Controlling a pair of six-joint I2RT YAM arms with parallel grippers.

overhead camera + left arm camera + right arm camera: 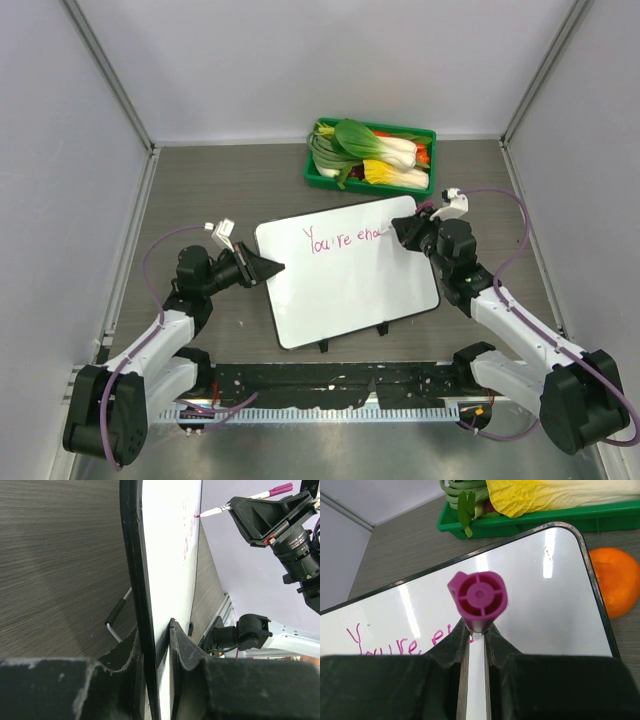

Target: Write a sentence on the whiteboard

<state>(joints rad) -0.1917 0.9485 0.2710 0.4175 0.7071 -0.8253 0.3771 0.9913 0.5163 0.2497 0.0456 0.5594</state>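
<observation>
Whiteboard (345, 285) on table (200, 190), left edge clamped by left gripper (274, 267); right gripper (399, 229) closed on magenta marker (477, 595), tip at board by end of pink sentence (343, 237), roughly "You're eno", along its far edge.

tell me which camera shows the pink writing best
Top external: the pink writing faces the camera on the whiteboard, nearly all readable. Left wrist sees it edge-on, as an unreadable pink streak. Right wrist shows only part, the marker and right gripper covering the rest.
</observation>
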